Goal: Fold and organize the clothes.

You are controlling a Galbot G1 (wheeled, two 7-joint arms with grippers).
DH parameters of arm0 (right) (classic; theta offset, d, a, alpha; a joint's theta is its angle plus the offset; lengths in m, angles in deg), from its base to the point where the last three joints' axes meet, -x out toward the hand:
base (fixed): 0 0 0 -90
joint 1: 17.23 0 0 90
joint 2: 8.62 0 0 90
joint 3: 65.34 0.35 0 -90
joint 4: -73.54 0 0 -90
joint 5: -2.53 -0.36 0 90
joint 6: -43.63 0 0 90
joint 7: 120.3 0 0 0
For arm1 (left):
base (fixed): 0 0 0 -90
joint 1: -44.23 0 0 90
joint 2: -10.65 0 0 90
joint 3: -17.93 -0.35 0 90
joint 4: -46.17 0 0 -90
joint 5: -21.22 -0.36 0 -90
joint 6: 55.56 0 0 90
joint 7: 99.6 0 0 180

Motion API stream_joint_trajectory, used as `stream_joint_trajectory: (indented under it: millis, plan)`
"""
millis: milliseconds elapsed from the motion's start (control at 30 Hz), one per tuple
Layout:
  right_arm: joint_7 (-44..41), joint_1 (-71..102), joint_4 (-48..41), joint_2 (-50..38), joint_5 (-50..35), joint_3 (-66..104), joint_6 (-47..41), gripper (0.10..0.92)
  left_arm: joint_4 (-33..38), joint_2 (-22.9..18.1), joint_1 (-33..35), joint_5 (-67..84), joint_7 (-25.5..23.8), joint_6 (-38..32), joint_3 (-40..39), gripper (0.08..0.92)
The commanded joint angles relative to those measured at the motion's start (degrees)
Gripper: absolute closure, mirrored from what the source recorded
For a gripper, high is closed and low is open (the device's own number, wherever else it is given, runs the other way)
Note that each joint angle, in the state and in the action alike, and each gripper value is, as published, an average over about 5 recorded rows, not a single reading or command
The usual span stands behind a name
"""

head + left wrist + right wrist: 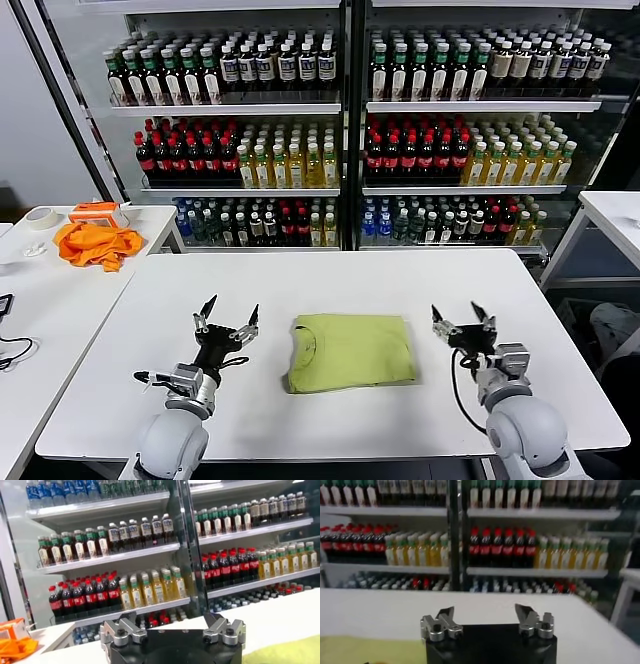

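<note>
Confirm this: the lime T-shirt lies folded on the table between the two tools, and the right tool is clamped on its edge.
Not quite. The T-shirt does lie folded on the table between the tools, but the right tool is open and clear of the cloth, holding nothing. The head view shows it; the left tool is open too.

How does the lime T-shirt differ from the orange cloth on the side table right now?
The lime T-shirt lies folded into a flat, neat rectangle; the orange cloth is a crumpled heap. The T-shirt sits on the main table between the left gripper and right gripper, both open; the cloth lies on the side table, away from both. Neither is held.
</note>
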Motion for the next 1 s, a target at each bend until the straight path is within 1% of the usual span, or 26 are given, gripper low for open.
stream_joint_trajectory:
  millis: [33,200,400,567,833,1000]
  plan:
    - [-1.8,-0.4,-7.8,-1.2,10.6,4.1,12.6,0.227,-2.5,-0.7,-1.3,-1.0,-3.1,-4.2,0.3,0.177]
    - [-1.5,-0.1,-8.1,-1.3,8.6,4.3,12.3,0.204,-4.2,-0.8,-2.9,-1.6,-4.7,-6.5,0.6,0.177]
    - [-2.0,-0.7,-7.8,-2.0,6.9,3.7,11.6,0.203,-7.1,-2.6,-4.9,-2.6,-6.1,-8.8,1.2,0.177]
    - [-4.1,-1.5,-7.3,-2.4,7.1,3.1,10.4,0.203,-8.6,-3.2,-5.0,-4.6,-6.1,-9.7,2.4,0.177]
    - [-2.6,-1.7,-7.2,-0.7,10.9,3.3,10.8,0.203,-8.9,-3.3,-4.5,-5.6,-5.2,-9.7,3.8,0.177]
    - [-1.6,-1.4,-7.5,-0.2,9.1,3.5,10.0,0.203,-8.9,-3.4,-5.2,-3.3,-5.3,-9.9,2.1,0.177]
